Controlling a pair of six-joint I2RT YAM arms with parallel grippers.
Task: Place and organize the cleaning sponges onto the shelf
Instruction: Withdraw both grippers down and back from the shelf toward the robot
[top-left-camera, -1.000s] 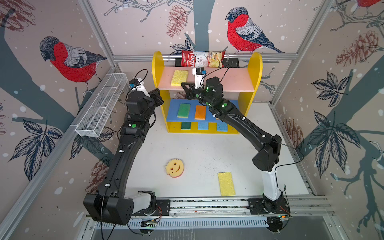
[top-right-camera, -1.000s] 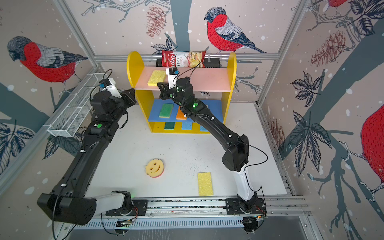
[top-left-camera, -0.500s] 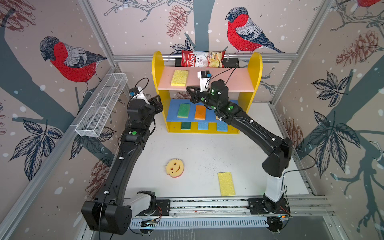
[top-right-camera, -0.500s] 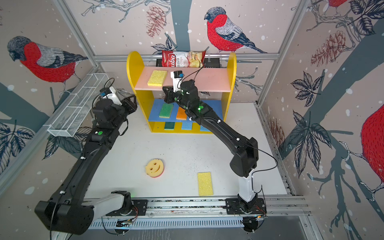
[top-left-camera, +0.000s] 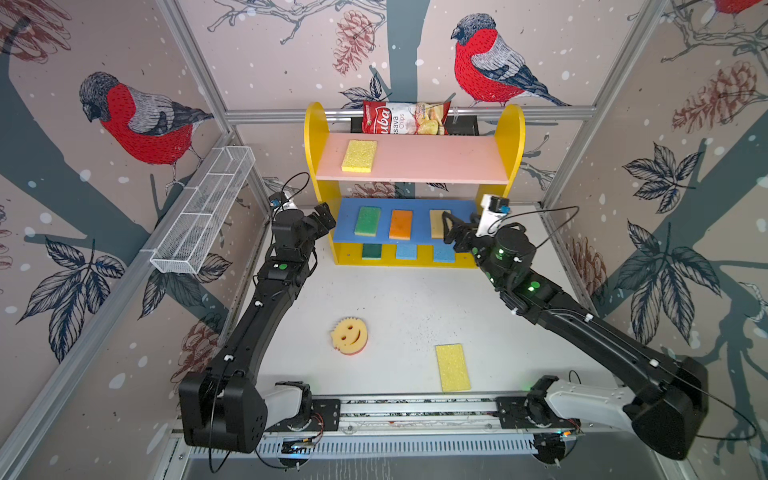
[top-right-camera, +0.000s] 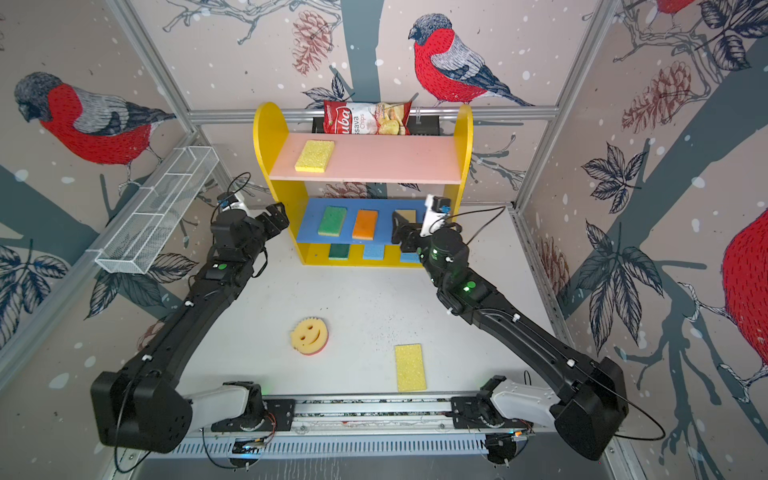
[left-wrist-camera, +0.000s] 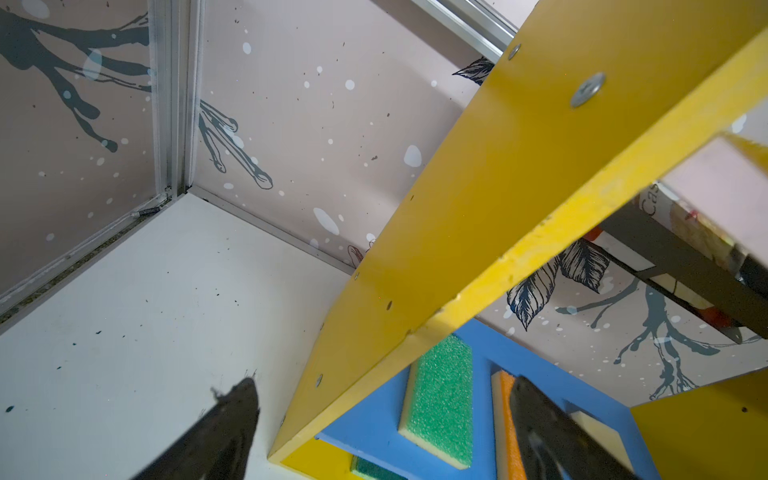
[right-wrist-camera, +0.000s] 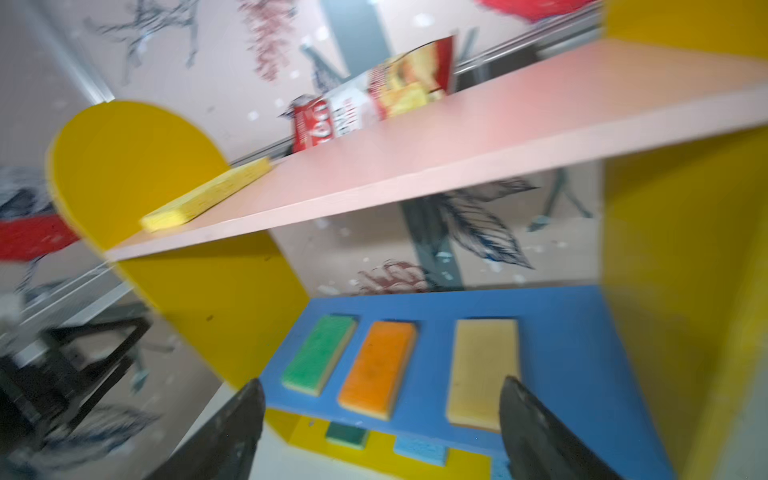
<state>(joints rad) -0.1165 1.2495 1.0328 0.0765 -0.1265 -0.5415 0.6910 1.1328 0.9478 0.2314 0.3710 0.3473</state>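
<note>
The shelf (top-left-camera: 513, 137) stands at the back. A yellow sponge (top-left-camera: 359, 156) lies on its pink board. Green (top-left-camera: 367, 221), orange (top-left-camera: 401, 224) and tan (top-left-camera: 435, 220) sponges lie on the blue board, a dark green one (top-left-camera: 371, 251) and two light blue ones (top-left-camera: 406, 251) on the base. A smiley sponge (top-left-camera: 349, 336) and another yellow sponge (top-left-camera: 453, 367) lie on the table. My left gripper (top-left-camera: 324, 216) (left-wrist-camera: 384, 390) is open and empty beside the shelf's left side. My right gripper (top-left-camera: 451, 232) (right-wrist-camera: 382, 386) is open and empty, just before the tan sponge.
A red-white chips bag (top-left-camera: 405, 118) sits in a black basket behind the pink board. A white wire basket (top-left-camera: 203, 208) hangs on the left wall. Both arms reach in from the front rail (top-left-camera: 415, 409).
Both grippers have opened. The right gripper has drawn back from the front edge of the pink board, down and to the right. The left gripper has shifted only slightly.
</note>
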